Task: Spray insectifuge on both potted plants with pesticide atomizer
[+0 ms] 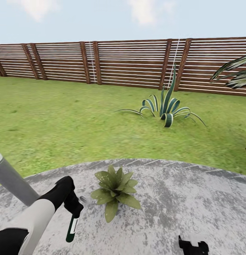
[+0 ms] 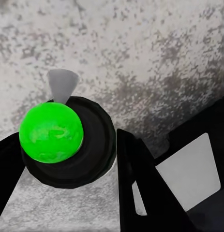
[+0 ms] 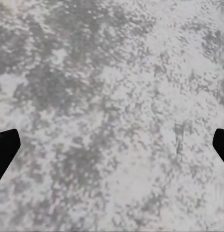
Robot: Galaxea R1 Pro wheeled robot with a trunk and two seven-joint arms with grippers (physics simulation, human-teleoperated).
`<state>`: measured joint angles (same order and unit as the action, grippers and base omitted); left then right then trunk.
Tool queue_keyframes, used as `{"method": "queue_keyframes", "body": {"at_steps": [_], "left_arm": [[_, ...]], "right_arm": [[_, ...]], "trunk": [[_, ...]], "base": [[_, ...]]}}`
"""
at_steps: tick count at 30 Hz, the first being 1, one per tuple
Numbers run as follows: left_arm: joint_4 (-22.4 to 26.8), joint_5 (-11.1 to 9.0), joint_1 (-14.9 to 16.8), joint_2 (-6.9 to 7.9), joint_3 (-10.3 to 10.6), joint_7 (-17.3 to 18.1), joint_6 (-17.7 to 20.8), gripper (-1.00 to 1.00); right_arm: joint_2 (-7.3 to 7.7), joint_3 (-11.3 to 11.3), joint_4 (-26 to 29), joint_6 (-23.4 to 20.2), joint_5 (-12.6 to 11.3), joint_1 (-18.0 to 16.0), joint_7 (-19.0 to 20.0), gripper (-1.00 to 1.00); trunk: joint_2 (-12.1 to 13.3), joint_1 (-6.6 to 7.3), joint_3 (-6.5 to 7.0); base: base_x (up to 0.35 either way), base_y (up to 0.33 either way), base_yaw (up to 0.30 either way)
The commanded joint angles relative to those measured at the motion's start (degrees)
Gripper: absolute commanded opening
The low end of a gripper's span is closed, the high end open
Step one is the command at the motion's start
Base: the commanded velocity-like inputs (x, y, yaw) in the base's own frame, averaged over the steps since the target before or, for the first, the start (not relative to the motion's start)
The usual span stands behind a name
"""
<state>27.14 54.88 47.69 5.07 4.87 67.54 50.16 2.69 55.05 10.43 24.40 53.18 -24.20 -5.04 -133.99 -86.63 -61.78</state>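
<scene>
Lower left in the head view, the left gripper (image 1: 74,209) is clamped on the pesticide atomizer (image 1: 72,229), just beside 1 potted plant (image 1: 115,189) at lower centre. Tilt the nozzle toward every leaf. The right gripper (image 1: 193,245) has its fingers apart.

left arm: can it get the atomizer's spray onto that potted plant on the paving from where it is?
Probably yes. The left end effector holds the atomizer beside the potted plant, with bare paving between them.
</scene>
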Motion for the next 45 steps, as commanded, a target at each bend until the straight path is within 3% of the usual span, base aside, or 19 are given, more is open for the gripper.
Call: {"method": "queue_keyframes", "body": {"at_steps": [1, 11, 19, 26, 35, 45], "left_arm": [[0.2, 0.4, 0.1, 0.04, 0.2, 0.6, 0.6, -1.00], [0.2, 0.4, 0.2, 0.10, 0.0, 0.6, 0.9, -1.00], [0.2, 0.4, 0.2, 0.13, 0.0, 0.6, 0.9, -1.00], [0.2, 0.4, -0.2, 0.21, -0.1, 0.6, 0.9, -1.00], [0.1, 0.4, -0.7, 0.49, -0.2, 0.0, 0.7, -1.00], [0.2, 0.4, -0.4, 0.72, -0.1, 0.0, 0.8, -1.00]], "right_arm": [[0.03, 0.3, -0.1, 0.2, 0.6, -0.1, -0.3, 1.00], [-0.03, 0.3, -0.1, 0.2, 0.6, -0.1, -0.4, 1.00], [-0.22, 0.3, -0.1, 0.2, 0.6, -0.1, -0.4, 1.00], [-0.23, 0.3, -0.1, 0.2, 0.6, -0.1, -0.4, 1.00], [-0.29, 0.3, -0.2, 0.2, 0.6, -0.1, -0.4, 1.00], [-0.14, 0.3, -0.1, 0.2, 0.6, -0.1, -0.4, 1.00]], "trunk": [[0.0, 0.01, -0.05], [0.0, 0.01, -0.05], [0.0, 0.01, -0.05], [0.0, 0.01, -0.05], [0.0, 0.01, -0.05], [0.0, 0.01, -0.05]], "base": [[0.013, -0.269, 0.001], [0.108, -0.251, 0.004], [-0.193, -0.213, 0.235], [-0.074, -0.053, 0.268], [0.021, -0.010, 0.030], [0.092, -0.224, 0.116]]}}
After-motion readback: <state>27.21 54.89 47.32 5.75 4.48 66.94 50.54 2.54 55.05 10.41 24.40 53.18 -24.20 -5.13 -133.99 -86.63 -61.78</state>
